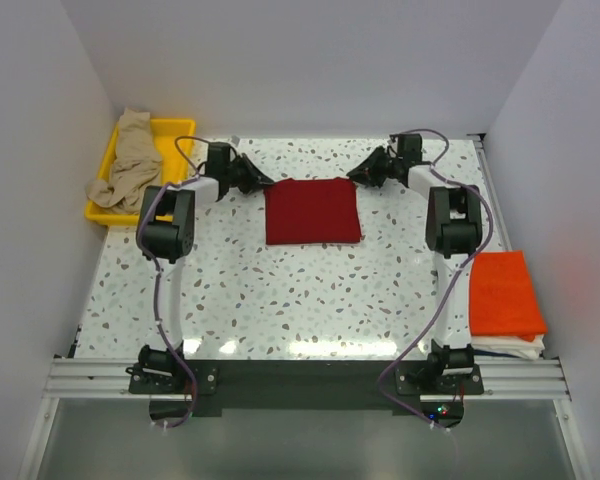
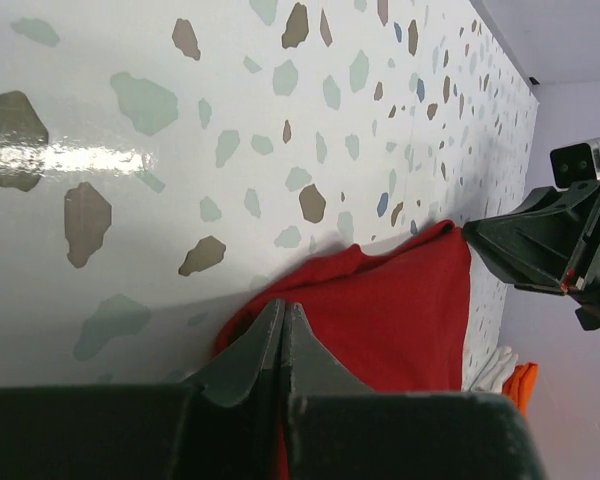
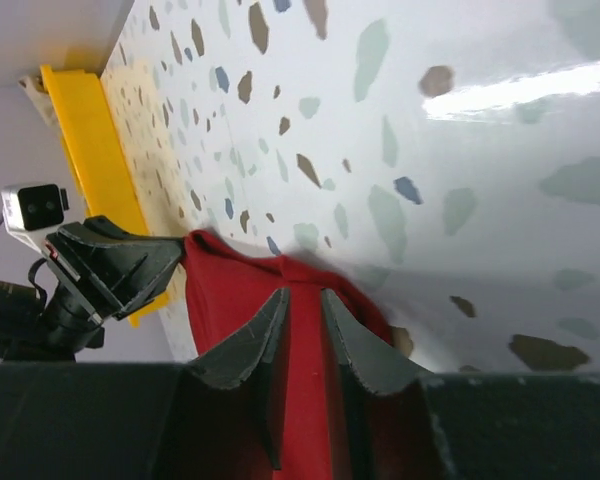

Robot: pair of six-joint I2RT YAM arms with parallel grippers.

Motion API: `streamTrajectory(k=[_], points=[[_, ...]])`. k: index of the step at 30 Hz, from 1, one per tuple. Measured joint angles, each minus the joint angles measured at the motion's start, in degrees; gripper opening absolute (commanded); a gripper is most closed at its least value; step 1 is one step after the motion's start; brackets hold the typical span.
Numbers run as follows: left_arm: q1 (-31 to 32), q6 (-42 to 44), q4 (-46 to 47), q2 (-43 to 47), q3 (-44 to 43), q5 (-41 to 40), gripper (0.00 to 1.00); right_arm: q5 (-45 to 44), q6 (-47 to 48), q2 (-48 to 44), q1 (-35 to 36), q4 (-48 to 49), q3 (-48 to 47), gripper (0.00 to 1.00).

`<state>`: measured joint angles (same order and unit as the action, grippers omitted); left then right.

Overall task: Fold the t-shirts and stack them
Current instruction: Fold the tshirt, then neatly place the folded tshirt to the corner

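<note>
A glossy white table [image 1: 310, 290], flecked with grey, brown and blue-green chips, is enclosed on three sides by plain white walls [image 1: 310, 70]. Overhead light is mirrored as glare patches [image 1: 320, 347] near its front. An aluminium rail [image 1: 90, 376] is fixed along the near edge; below it, what may be a grey floor [image 1: 300, 445] is seen.
</note>
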<state>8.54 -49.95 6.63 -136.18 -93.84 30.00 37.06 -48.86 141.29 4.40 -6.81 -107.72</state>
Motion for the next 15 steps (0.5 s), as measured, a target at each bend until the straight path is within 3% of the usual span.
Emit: streamTrajectory(k=[2,3,6,9,10,13,15], points=[[-0.3,0.1,0.0,0.2,0.0,0.2,0.11,0.0,-0.2,0.0,-0.8,0.4,0.4,0.29],[-0.3,0.2,-0.3,0.3,0.0,0.2,0.19,-0.1,-0.1,-0.1,-1.2,0.4,0.8,0.37],[-0.4,1.1,-1.3,2.2,0.2,-0.1,0.28,-1.0,1.4,-1.8,-2.1,-1.4,3.3,0.50],[-0.4,1.5,-1.8,6.7,2.5,-0.7,0.31,-3.7,4.9,-6.6,-2.5,-4.5,6.6,0.61],[-0.3,1.6,-2.0,8.5,3.3,-0.9,0.31,-4.7,6.0,-8.3,-2.6,-5.2,7.8,0.71],[0.5,2.4,-2.4,13.4,4.6,-2.4,0.31,-6.5,9.6,-15.0,-2.6,-6.2,12.7,0.82],[1.8,3.1,-2.8,15.5,4.6,-3.5,0.31,-7.5,11.7,-18.8,-2.4,-6.2,15.6,0.83]])
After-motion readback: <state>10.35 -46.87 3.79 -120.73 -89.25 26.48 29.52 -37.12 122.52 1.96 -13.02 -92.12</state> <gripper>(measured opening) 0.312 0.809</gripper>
